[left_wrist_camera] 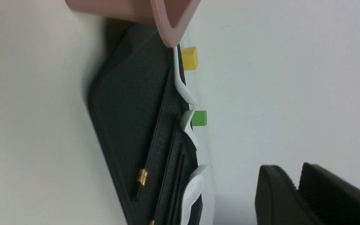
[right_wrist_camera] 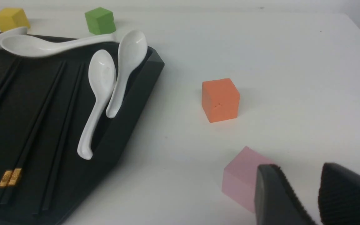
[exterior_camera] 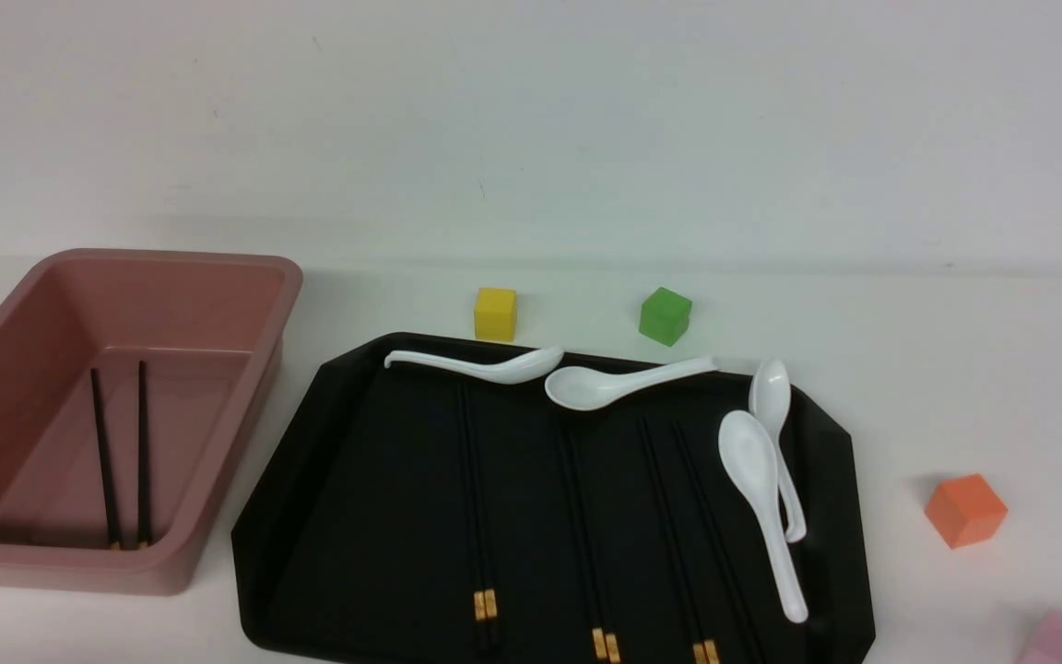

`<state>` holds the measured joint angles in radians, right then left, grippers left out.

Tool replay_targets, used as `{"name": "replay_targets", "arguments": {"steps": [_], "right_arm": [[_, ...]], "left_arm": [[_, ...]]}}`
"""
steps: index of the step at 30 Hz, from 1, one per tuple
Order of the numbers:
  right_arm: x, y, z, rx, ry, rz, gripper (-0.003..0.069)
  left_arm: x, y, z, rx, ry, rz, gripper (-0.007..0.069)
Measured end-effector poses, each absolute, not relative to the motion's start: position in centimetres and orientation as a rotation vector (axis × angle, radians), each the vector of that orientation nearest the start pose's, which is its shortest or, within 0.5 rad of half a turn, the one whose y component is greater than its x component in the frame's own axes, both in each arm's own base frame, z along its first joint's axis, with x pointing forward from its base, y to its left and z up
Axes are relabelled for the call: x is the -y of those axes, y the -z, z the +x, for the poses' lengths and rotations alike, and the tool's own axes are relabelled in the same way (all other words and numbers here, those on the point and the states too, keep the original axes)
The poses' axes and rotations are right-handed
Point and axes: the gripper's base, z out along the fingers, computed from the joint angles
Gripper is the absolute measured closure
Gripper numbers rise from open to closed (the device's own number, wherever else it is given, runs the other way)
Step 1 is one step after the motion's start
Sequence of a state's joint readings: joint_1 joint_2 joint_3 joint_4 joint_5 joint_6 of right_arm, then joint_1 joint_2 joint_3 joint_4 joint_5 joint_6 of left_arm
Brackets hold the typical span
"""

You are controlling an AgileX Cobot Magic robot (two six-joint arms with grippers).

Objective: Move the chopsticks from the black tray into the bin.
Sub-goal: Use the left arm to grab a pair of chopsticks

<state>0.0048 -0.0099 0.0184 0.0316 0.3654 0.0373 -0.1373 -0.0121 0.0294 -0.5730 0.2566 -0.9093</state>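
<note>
Although one pair of chopsticks (exterior_camera: 125, 452) already lay on the floor of the dusty-pink bin (exterior_camera: 171, 260), gold bands toward the robot, four more pairs were on the black tray (exterior_camera: 374, 516) just to the bin's right. Each pair (exterior_camera: 476, 498) lay tight together. Three pointed their gold-banded ends at the tray's near edge.

Four white soup spoons shared the tray. Two (exterior_camera: 485, 366) (exterior_camera: 614, 383) lay across its far side, and two (exterior_camera: 757, 480) (exterior_camera: 775, 415) lay side by side along its right rim.

On the white table beyond the tray stood a yellow cube (exterior_camera: 495, 314) and a green cube (exterior_camera: 665, 315). An orange cube (exterior_camera: 965, 510) and a pink cube (exterior_camera: 1061, 641) sat off to the right.

The left gripper (left_wrist_camera: 297, 175) appeared only in its wrist view. It was clear of the tray, its jaws a narrow slit apart with nothing between them. The right gripper (right_wrist_camera: 305, 175) hung over the table near the pink cube, its jaws parted and empty.
</note>
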Motion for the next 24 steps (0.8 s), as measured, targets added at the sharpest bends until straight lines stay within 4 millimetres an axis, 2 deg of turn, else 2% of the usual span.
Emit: {"name": "replay_targets", "arguments": {"steps": [7, 9, 12, 13, 14, 15, 17, 18, 19, 20, 21, 24], "right_arm": [[-0.1, -17.5, 5.3, -1.857, -0.057, 0.047, 0.0419], [-0.1, -17.5, 5.3, -1.857, -0.057, 0.047, 0.0419], [-0.1, -17.5, 5.3, -1.857, -0.057, 0.047, 0.0419], [-0.1, -17.5, 5.3, -1.857, -0.057, 0.047, 0.0419], [-0.1, -17.5, 5.3, -1.857, -0.056, 0.046, 0.0419], [-0.1, -17.5, 5.3, -1.857, -0.056, 0.046, 0.0419], [-0.1, -17.5, 5.3, -1.857, -0.056, 0.046, 0.0419], [-0.1, -17.5, 5.3, -1.857, -0.056, 0.046, 0.0419], [-0.1, -17.5, 5.3, -1.857, -0.056, 0.046, 0.0419], [-0.1, -17.5, 5.3, -1.857, -0.056, 0.046, 0.0419], [-0.1, -17.5, 5.3, -1.857, -0.056, 0.046, 0.0419], [-0.1, -17.5, 5.3, -1.857, -0.056, 0.046, 0.0419]], "left_arm": [[1.8, -19.2, 5.3, -1.486, 1.311, -1.088, 0.0502], [1.9, -20.7, 5.1, -1.486, 1.284, -0.996, 0.053], [2.1, -24.7, 4.3, -1.5, 1.227, -0.81, 0.0599], [2.1, -25.2, 4.2, -1.512, 1.21, -0.782, 0.0609], [2.5, -27.1, 4.3, -1.588, 1.155, -0.705, 0.0637], [2.6, -27.4, 4.5, -1.639, 1.135, -0.693, 0.0637], [3.5, -29.4, 5.1, -1.887, 1.03, -0.563, 0.0637], [3.7, -29.9, 5.4, -1.945, 1.002, -0.527, 0.0637], [4.0, -30.2, 5.8, -2.03, 0.971, -0.484, 0.0637], [4.6, -30.4, 6.8, -2.263, 0.899, -0.378, 0.0637], [5.0, -30.6, 7.6, -2.392, 0.86, -0.293, 0.0637], [5.6, -30.5, 9.9, -2.633, 0.799, -0.102, 0.0637]]}}
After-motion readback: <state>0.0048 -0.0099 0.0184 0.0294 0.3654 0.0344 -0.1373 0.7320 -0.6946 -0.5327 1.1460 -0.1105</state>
